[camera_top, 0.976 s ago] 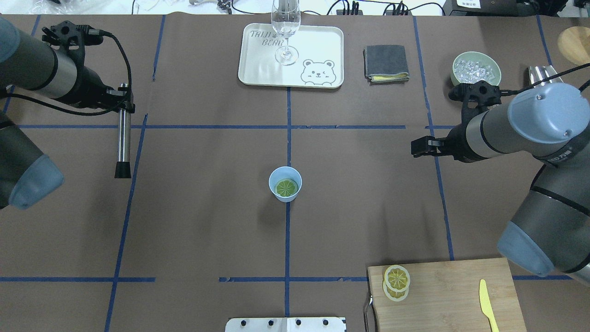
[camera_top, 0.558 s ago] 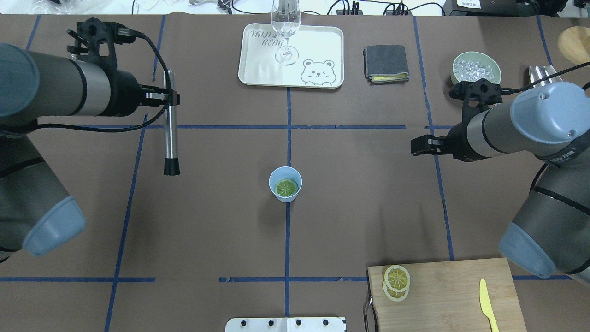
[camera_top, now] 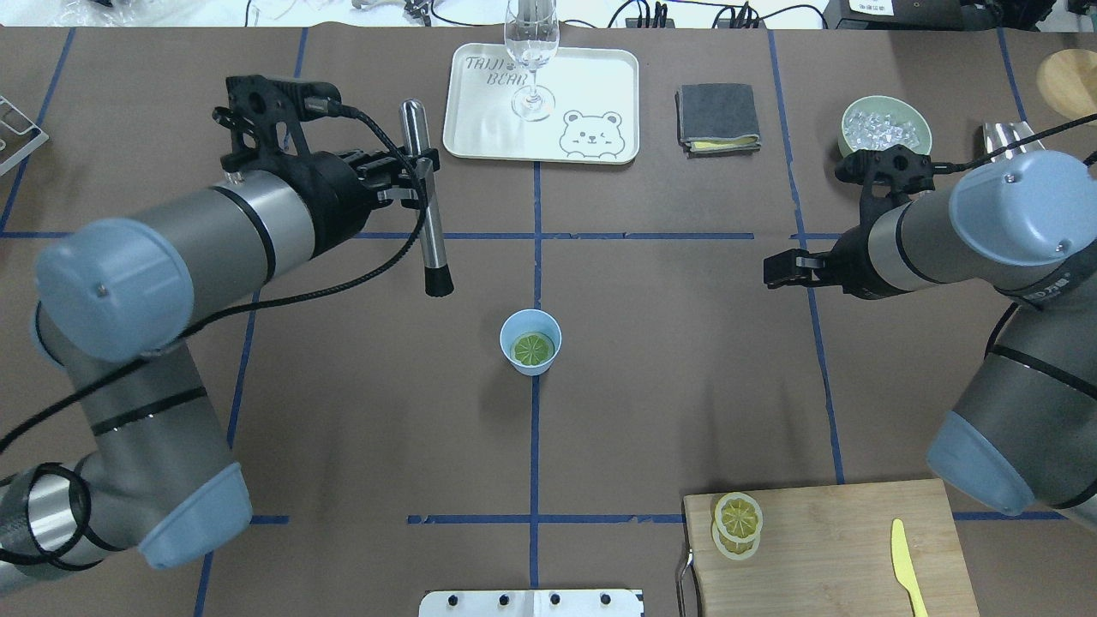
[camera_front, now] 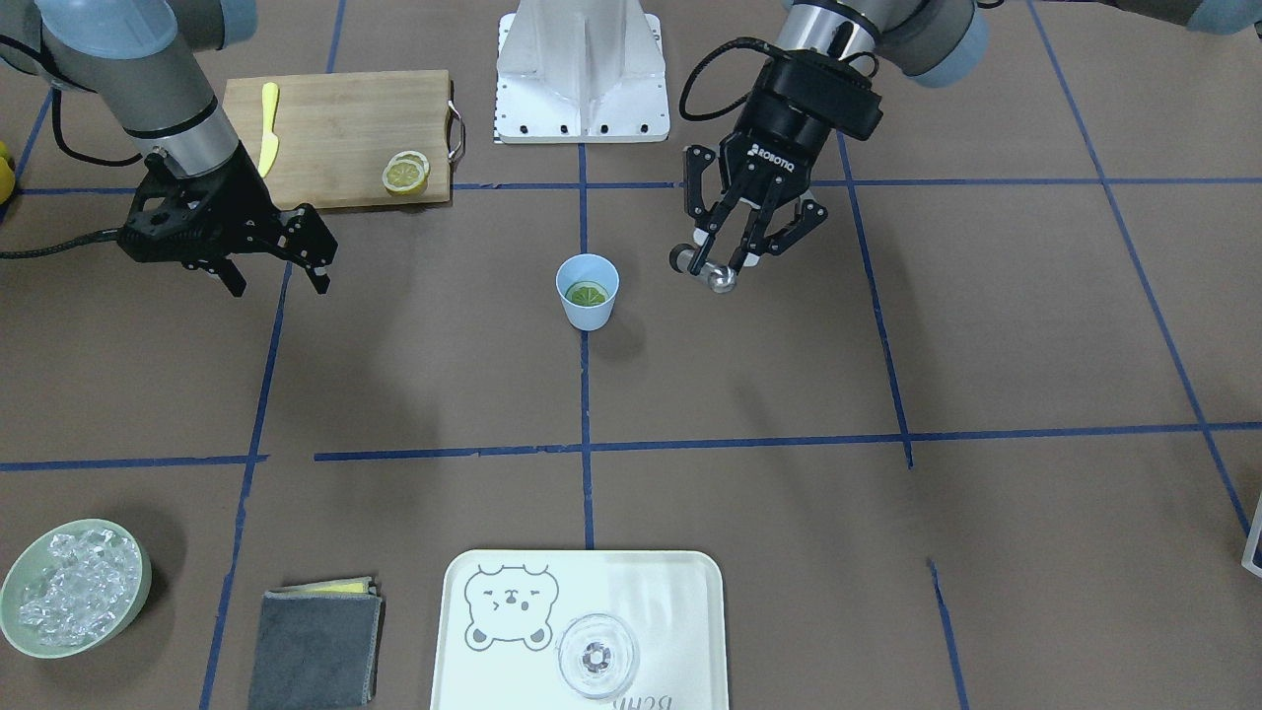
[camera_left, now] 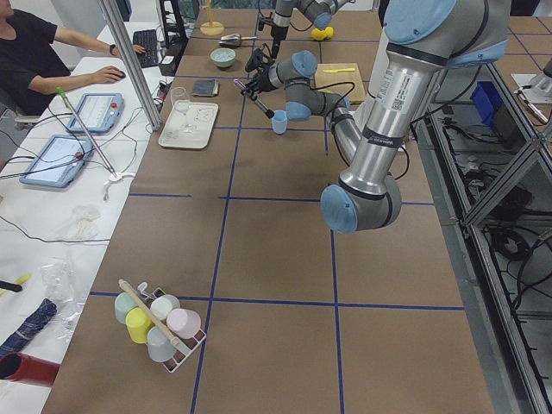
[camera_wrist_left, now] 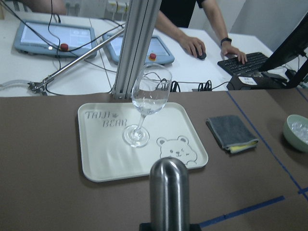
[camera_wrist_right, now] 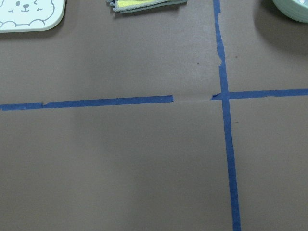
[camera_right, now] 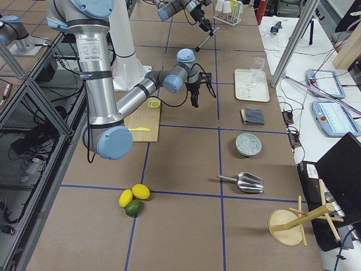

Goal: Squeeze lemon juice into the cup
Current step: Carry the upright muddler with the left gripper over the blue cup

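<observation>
The light blue cup [camera_top: 530, 343] stands at the table's middle, with one lemon slice [camera_top: 531, 348] lying flat inside it; cup [camera_front: 587, 291] and slice [camera_front: 588, 293] also show in the front view. My left gripper [camera_top: 424, 180] is shut on a steel muddler [camera_top: 431, 214] with a black tip, held tilted above the table, left of the cup and farther back. In the front view the left gripper [camera_front: 725, 258] is beside the cup, apart from it. My right gripper [camera_front: 278, 279] is open and empty, far to the cup's other side.
A cutting board [camera_top: 840, 540] at the near right holds two stacked lemon slices [camera_top: 737, 524] and a yellow knife [camera_top: 904, 557]. A white tray [camera_top: 600, 77] with a clear stem glass [camera_top: 531, 51] sits at the back. A grey cloth [camera_top: 718, 117] and a bowl of ice [camera_top: 884, 127] are at the back right.
My left arm has swung right toward the table's middle, carrying the muddler closer to the cup. The right arm, cup and slices have not moved.
</observation>
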Controlling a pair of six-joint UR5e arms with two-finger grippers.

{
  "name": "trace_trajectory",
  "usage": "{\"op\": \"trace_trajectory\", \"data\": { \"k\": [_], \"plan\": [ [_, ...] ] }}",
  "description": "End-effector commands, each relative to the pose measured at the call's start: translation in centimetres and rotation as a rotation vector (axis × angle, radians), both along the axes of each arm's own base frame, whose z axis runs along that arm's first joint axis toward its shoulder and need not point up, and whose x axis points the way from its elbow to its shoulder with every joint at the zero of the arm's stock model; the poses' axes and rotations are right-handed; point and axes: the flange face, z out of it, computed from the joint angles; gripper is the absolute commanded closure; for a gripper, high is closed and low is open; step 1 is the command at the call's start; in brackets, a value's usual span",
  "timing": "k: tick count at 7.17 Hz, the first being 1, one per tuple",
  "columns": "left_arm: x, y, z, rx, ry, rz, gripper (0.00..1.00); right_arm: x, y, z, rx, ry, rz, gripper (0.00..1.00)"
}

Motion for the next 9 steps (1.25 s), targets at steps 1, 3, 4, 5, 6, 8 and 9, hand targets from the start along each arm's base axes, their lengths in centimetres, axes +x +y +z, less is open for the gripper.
{"op": "trace_trajectory", "data": {
  "k": [1,3,4,5,6,8,9],
  "plan": [
    [4.5,1.8,3.2,0.111,0.079,-0.087,1.00,0.2,-0.2,0.0,-0.002,-0.002,0.003,0.00],
    [4.1,2.4,2.8,0.261,-0.010,-0.140,1.00,0.4,-0.3,0.0,-0.002,-0.002,0.007,0.00],
    [4.4,2.7,2.2,0.289,-0.033,-0.138,1.00,0.4,-0.3,0.0,-0.003,-0.001,0.007,0.00],
    [7.0,5.1,2.2,0.310,-0.056,-0.085,1.00,0.4,-0.3,0.1,-0.004,0.001,0.007,0.00],
    [8.7,6.2,2.3,0.303,-0.063,-0.081,1.00,0.8,-0.4,0.3,-0.007,0.004,0.013,0.00],
    [10.1,6.9,1.9,0.296,-0.064,-0.102,1.00,1.8,-0.8,0.7,-0.018,0.003,0.024,0.00],
    [10.1,6.9,0.8,0.302,-0.049,-0.105,1.00,1.8,-0.9,0.7,-0.019,0.003,0.024,0.00]
  ]
}}
